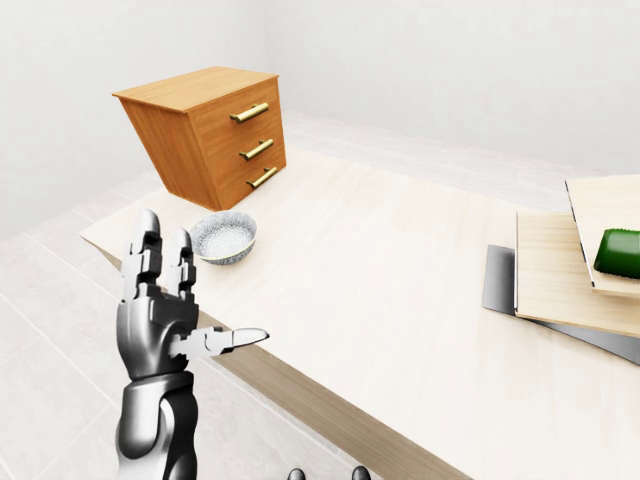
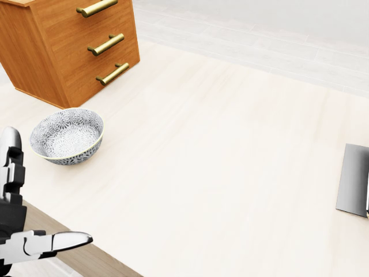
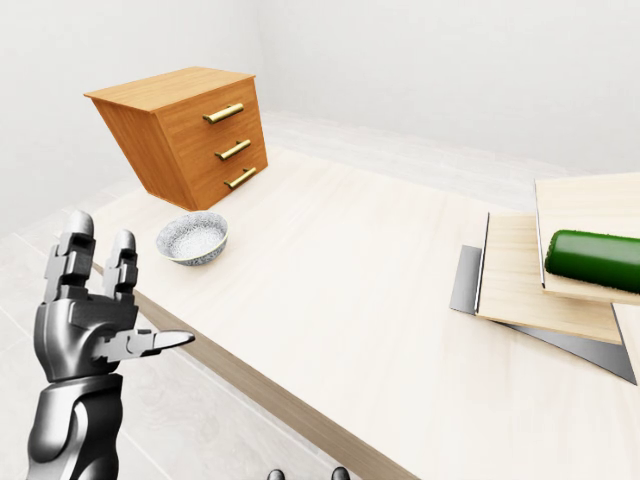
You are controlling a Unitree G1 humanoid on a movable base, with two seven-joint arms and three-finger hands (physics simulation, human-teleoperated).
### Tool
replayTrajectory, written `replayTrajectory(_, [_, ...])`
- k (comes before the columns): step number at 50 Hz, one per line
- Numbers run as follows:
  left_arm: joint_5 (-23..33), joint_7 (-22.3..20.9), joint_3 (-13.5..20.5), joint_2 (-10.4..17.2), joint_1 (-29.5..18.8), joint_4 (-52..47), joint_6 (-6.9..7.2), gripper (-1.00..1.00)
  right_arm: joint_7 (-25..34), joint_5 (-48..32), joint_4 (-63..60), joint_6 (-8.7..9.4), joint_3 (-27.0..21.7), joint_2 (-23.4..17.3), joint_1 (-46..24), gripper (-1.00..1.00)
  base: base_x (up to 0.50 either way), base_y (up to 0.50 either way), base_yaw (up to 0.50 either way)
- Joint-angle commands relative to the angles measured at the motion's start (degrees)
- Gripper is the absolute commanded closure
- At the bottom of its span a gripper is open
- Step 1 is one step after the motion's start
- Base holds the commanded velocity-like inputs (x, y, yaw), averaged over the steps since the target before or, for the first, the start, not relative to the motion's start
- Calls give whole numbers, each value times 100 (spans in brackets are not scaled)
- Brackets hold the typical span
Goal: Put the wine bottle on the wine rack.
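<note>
The green wine bottle lies on its side at the right edge of the right-eye view, on top of stepped light-wood boards that rest on a grey metal base; I cannot tell if these boards are the wine rack. My left hand is raised at the lower left, off the table's near edge. Its fingers stand upright and spread, the thumb points right, and it holds nothing. It is far left of the bottle. The right hand shows only its dark fingertips, at the bottom edge of both eye views.
A wooden three-drawer chest with brass handles stands at the table's upper left. A patterned white bowl sits just below it. The pale wooden table stretches between bowl and boards. White floor lies beyond.
</note>
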Motion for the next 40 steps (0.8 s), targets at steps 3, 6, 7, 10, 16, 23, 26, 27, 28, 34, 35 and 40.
replayTrajectory(3, [-31, -10, 33, 6, 3, -33, 0, -100, 199, -45, -439, 0, -674, 176, 419, -100, 0, 0, 0])
replayTrajectory(6, [-34, -8, 40, 8, -9, -33, 0, -100, 166, -36, -551, 0, -757, 189, 437, -100, 0, 0, 0])
replayTrajectory(7, [-37, -12, 42, 7, -9, -27, 0, -100, 143, -28, -651, 0, -806, 196, 455, -100, 0, 0, 0])
replayTrajectory(10, [-25, -16, 36, 5, -16, 2, 0, -100, 94, 3, -955, 0, -987, 248, 515, -100, 0, 0, 0])
replayTrajectory(16, [-55, -32, 79, 15, -30, 20, 0, -100, 148, -44, -1177, 0, -1315, 289, 631, -100, 0, 0, 0])
replayTrajectory(23, [-48, -34, 61, 9, -19, 6, 0, -100, 118, -42, -1584, 0, -1622, 324, 662, -100, 0, 0, 0])
replayTrajectory(26, [-55, -13, 62, 9, -15, -59, 0, -100, 60, -4, -1794, 0, -1753, 320, 648, -100, 0, 0, 0])
replayTrajectory(27, [-58, -6, 60, 9, -9, -96, 0, -100, 46, 13, -1866, 0, -1804, 303, 641, -100, 0, 0, 0])
replayTrajectory(28, [-60, -3, 58, 8, -4, -114, 0, -100, 22, 27, -1923, 0, -1843, 298, 633, -100, 0, 0, 0])
replayTrajectory(34, [-54, -2, 51, 3, -2, -139, 0, -100, -72, 85, -2266, 0, -2015, 239, 606, -100, 0, 0, 0])
replayTrajectory(35, [-52, -2, 47, 2, 2, -147, 0, -100, -96, 89, -2291, 0, -2044, 230, 588, -100, 0, 0, 0])
replayTrajectory(40, [-59, -1, 47, -1, 9, -184, 0, -100, -24, 43, -2283, 0, -2098, 123, 534, -100, 0, 0, 0])
